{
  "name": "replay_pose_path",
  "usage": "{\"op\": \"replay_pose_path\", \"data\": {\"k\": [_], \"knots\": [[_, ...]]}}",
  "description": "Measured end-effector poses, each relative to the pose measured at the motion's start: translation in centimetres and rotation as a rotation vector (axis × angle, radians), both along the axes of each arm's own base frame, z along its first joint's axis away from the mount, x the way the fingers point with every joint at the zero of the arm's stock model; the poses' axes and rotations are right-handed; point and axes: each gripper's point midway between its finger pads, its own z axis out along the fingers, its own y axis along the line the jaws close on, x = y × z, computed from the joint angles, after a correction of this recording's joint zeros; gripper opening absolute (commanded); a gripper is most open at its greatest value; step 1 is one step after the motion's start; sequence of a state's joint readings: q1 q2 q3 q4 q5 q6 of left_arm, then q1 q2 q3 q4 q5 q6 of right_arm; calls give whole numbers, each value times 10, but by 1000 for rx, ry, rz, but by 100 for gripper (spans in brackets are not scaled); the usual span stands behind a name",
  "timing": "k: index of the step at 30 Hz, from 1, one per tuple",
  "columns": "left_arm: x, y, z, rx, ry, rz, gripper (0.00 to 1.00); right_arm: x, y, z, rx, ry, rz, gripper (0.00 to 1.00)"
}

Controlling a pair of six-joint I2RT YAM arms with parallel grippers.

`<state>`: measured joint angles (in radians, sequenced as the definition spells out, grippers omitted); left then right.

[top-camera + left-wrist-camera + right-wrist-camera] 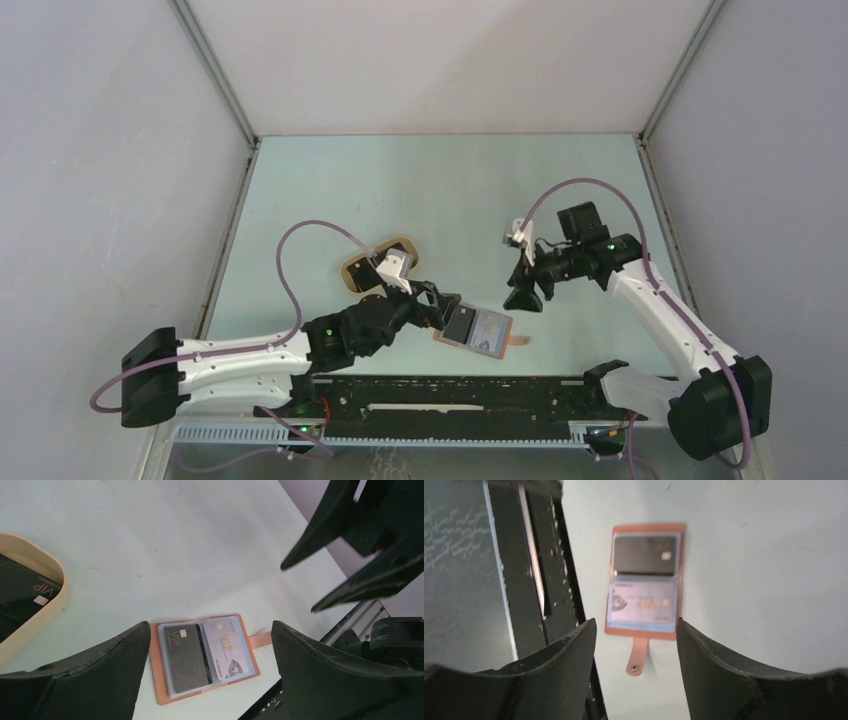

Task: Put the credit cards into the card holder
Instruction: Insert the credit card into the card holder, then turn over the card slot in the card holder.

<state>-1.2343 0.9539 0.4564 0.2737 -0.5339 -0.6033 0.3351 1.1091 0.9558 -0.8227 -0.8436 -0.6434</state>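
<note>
**Open card holder (205,655), a card in each side**

My left claw (440,303) hangs spread wide high up beside the holder, which lies flat at the 6 o'clock edge of the table (450,190). A black card (186,656) and a pale card (226,647) sit in its blue pockets. My right claw (525,298), also spread and holding nothing, hovers at the holder's 2 o'clock. At its 10 o'clock, the tan tray (50,605) holds more black cards (22,592).

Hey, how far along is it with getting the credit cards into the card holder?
Done: a black card and a pale card sit in the open card holder. In hand: nothing; the left pincer and right pincer are both open and empty. Left: more black cards lie in the tan tray.
</note>
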Motion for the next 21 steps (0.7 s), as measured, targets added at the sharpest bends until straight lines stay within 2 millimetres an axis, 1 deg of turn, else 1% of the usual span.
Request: {"op": "replay_pose_path", "data": {"k": [2, 4, 5, 7, 9, 10, 12, 13, 15, 17, 21], "knots": [[2, -2, -3, 11, 4, -22, 81, -11, -4, -22, -30, 24, 48, 63], [-1, -9, -10, 22, 16, -66, 71, -20, -9, -37, -47, -8, 112, 63], [-4, -14, -14, 27, 27, -89, 65, -25, -12, -44, -54, -57, 162, 63], [-10, -25, -28, 44, 58, -142, 49, -33, -16, -54, -62, -159, 242, 63], [-16, -35, -44, 61, 95, -187, 35, -40, -21, -65, -72, -280, 318, 56], [-19, -39, -53, 72, 116, -203, 30, -42, -23, -70, -77, -331, 355, 53], [-21, -42, -68, 102, 149, -214, 20, -43, -22, -77, -90, -402, 419, 52], [-21, -44, -77, 125, 164, -216, 17, -40, -20, -79, -101, -439, 452, 51], [-20, -47, -86, 154, 185, -213, 11, -33, -13, -87, -132, -512, 516, 50], [-17, -51, -90, 181, 198, -201, 7, -33, -5, -97, -164, -566, 581, 50], [-9, -60, -96, 210, 204, -181, 3, -37, 5, -116, -225, -625, 681, 49]]}}
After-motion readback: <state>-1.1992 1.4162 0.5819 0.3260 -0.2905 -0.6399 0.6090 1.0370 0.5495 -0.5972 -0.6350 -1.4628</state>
